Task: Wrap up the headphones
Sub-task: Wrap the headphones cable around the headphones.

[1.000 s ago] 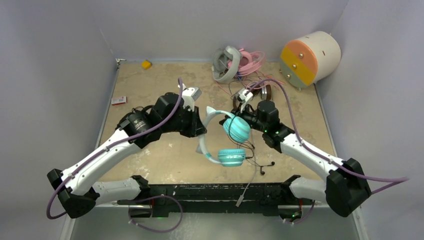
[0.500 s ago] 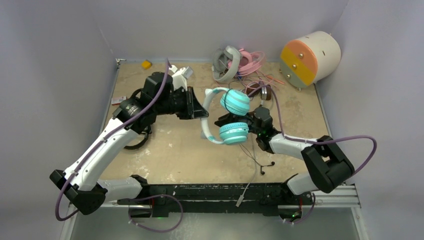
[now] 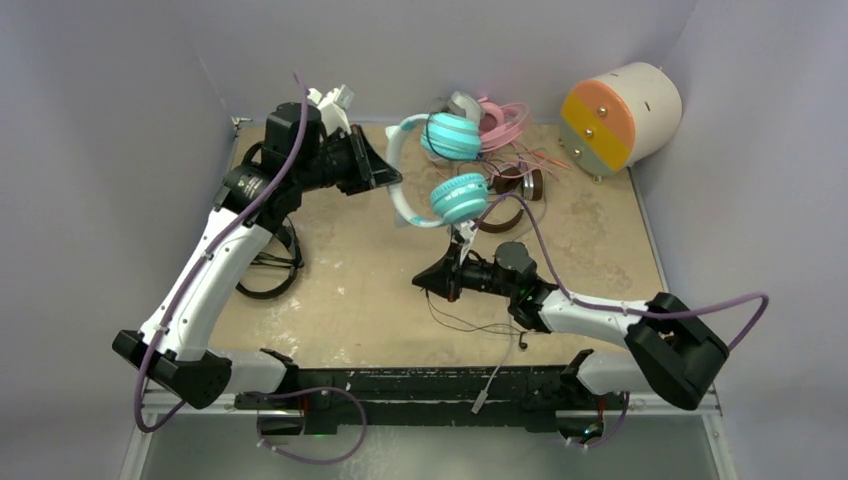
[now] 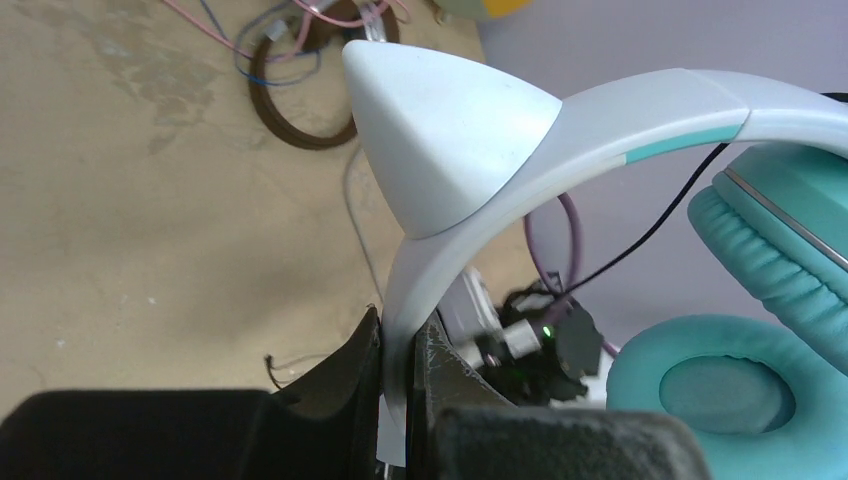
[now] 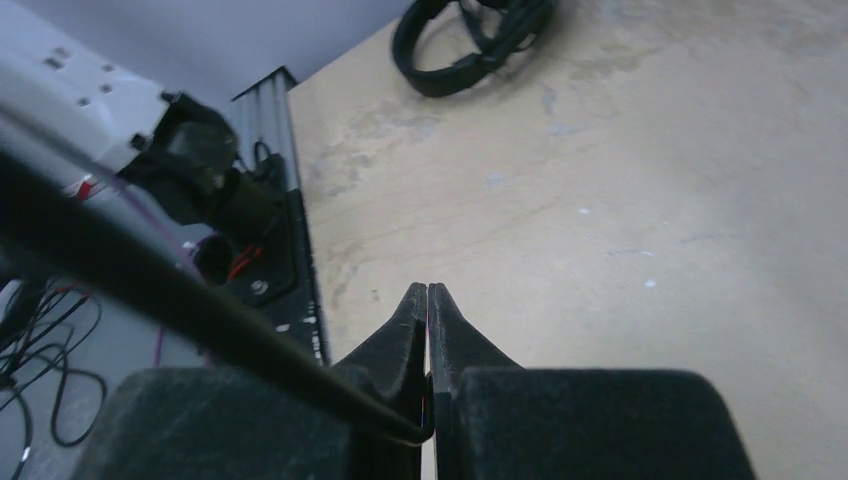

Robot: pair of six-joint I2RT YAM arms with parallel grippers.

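The headphones (image 3: 458,198) look light. Their stiff headband (image 4: 600,130) suits clamping, and the left fingers (image 4: 345,385) grip it, far left. The right fingers (image 5: 400,330) are pressed together on the limp, slippery cable (image 5: 200,315).

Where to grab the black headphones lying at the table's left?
Take the black headphones by the thin headband arc, from straight above, fingers across it. They lie flat on the table, and the arc looks bare, while the cups sit bunched with cable. The left arm overhangs part of them.
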